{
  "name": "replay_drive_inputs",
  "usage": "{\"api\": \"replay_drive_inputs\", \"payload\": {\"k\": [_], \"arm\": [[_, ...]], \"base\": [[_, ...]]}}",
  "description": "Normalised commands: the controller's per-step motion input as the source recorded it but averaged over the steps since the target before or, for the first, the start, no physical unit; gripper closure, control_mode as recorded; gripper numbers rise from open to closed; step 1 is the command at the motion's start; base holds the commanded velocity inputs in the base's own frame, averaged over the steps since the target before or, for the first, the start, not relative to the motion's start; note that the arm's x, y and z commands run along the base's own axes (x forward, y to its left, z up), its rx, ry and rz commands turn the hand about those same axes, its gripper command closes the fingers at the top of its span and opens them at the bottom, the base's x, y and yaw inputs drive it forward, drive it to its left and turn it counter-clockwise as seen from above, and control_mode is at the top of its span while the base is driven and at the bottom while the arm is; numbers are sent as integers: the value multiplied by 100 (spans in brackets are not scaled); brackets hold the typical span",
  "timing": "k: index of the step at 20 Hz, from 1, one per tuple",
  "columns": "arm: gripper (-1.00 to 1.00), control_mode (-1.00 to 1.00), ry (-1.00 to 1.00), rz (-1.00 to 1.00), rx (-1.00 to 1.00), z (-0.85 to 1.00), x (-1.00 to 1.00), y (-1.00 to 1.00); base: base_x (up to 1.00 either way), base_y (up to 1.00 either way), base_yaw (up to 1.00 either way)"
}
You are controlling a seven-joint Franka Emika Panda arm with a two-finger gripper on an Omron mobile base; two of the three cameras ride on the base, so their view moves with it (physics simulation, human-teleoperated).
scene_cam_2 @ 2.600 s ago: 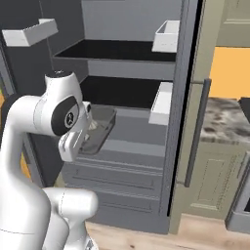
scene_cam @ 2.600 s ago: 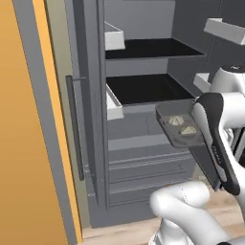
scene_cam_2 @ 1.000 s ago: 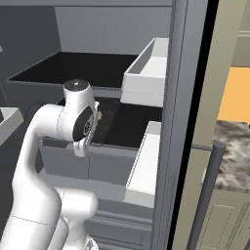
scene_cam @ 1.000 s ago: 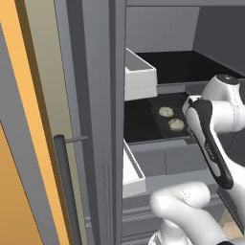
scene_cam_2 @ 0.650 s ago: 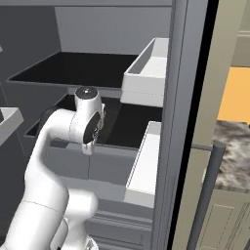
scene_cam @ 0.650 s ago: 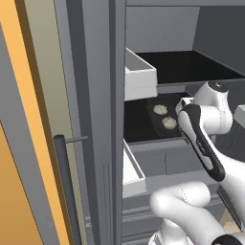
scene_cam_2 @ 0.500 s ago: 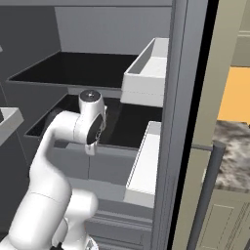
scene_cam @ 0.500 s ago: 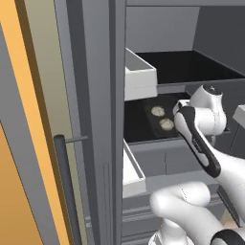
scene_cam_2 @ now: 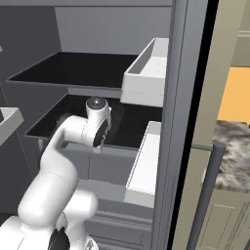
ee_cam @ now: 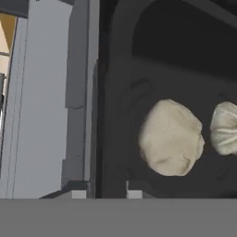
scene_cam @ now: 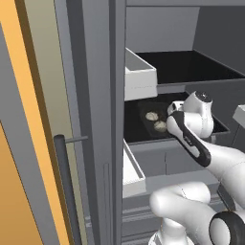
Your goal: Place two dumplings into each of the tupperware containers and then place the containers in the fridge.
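Note:
A grey tupperware container (scene_cam: 145,107) lies on the middle shelf of the open fridge (scene_cam: 95,119), with two cream dumplings (scene_cam: 152,115) inside it. In the hand view the container's floor (ee_cam: 120,115) holds one dumpling (ee_cam: 170,137) in the middle and another (ee_cam: 226,128) at the right edge. My gripper (ee_cam: 102,192) is at the container's near rim, a fingertip (ee_cam: 74,192) on either side of the wall. My hand (scene_cam: 176,109) covers the container's right end. My wrist (scene_cam_2: 97,122) reaches onto the same shelf inside the fridge (scene_cam_2: 180,97). Whether the jaws still pinch the rim I cannot make out.
A white drawer (scene_cam: 139,76) hangs on the door above the shelf, another white drawer (scene_cam: 131,170) below it. The black upper shelf (scene_cam: 186,67) is close overhead. The dark bar handle (scene_cam_2: 205,195) stands at the right, with a marbled counter (scene_cam_2: 234,151) beyond.
The container with its dumplings has slid a little to the left on the middle shelf, and my forearm has swung further in behind it.

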Motion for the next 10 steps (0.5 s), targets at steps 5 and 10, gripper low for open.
{"api": "replay_drive_inputs", "payload": {"k": [5, 10], "arm": [[100, -100, 0, 0, 2, -10, 61, 0], [100, -100, 0, 0, 0, -8, 11, 0]], "base": [[0, 0, 0], [0, 0, 0]]}}
